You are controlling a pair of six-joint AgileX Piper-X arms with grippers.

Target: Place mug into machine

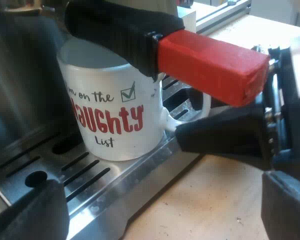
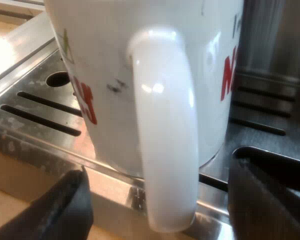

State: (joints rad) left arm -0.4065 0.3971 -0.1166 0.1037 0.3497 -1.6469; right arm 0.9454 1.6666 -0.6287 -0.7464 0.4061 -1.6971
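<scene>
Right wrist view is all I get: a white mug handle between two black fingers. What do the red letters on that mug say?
Observer: The white ceramic mug reads "on the Naughty List" in black and red, with a green ticked box beside it.
Operator: Is anything above the mug?
Observer: Yes, a dark handle with a red end juts out just over its rim.
Operator: And the other arm?
Observer: The left gripper is open and holds nothing. It sits apart from the mug, off the edge of the slotted metal drip tray on which the mug stands.
</scene>
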